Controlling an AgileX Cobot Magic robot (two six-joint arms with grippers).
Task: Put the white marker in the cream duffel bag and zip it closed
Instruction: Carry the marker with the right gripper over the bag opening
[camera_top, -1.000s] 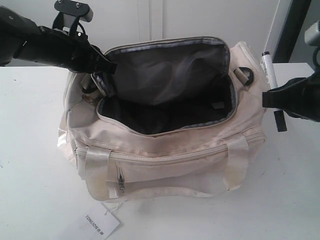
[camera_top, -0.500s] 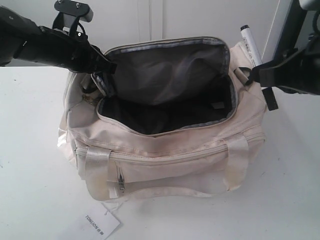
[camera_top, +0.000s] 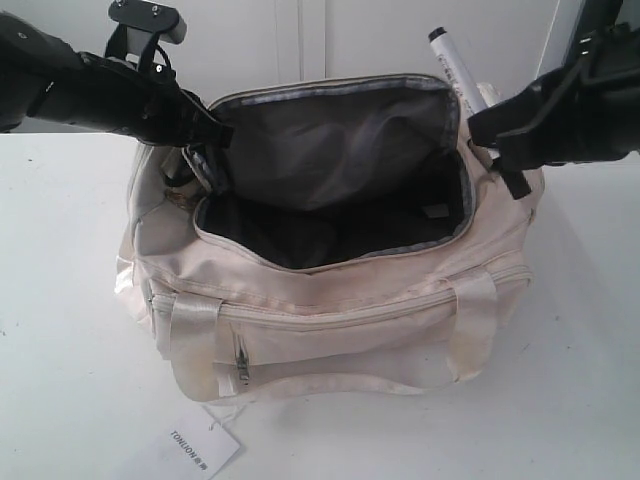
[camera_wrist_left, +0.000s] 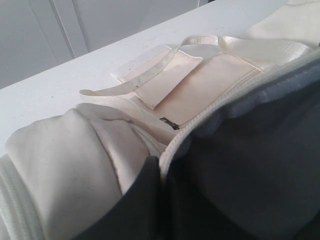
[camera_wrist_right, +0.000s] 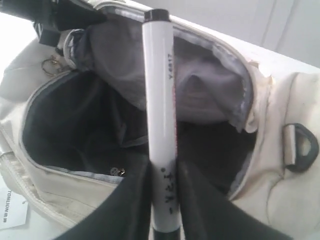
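Note:
The cream duffel bag (camera_top: 330, 300) lies on the white table with its top zipper open, showing a dark grey lining (camera_top: 330, 160). My left gripper (camera_top: 205, 128) is shut on the bag's rim (camera_wrist_left: 175, 145) at the left end, holding the mouth open. The white marker (camera_top: 455, 70) is clamped in my right gripper (camera_top: 485, 125) above the bag's right end, tilted, its small black tip pointing up and away. In the right wrist view the marker (camera_wrist_right: 160, 110) appears in front of the open mouth (camera_wrist_right: 90, 130), gripper (camera_wrist_right: 164, 195) shut on its barrel.
A white paper tag (camera_top: 200, 448) lies on the table (camera_top: 60, 350) in front of the bag. A black strap ring (camera_wrist_right: 300, 145) sits on the bag's right end. A metal key ring (camera_wrist_right: 50, 65) hangs near the left gripper. White wall panels stand behind.
My right gripper has carried the marker up and leftward, from beside the bag's right end to above that end. The left gripper and bag have stayed put.

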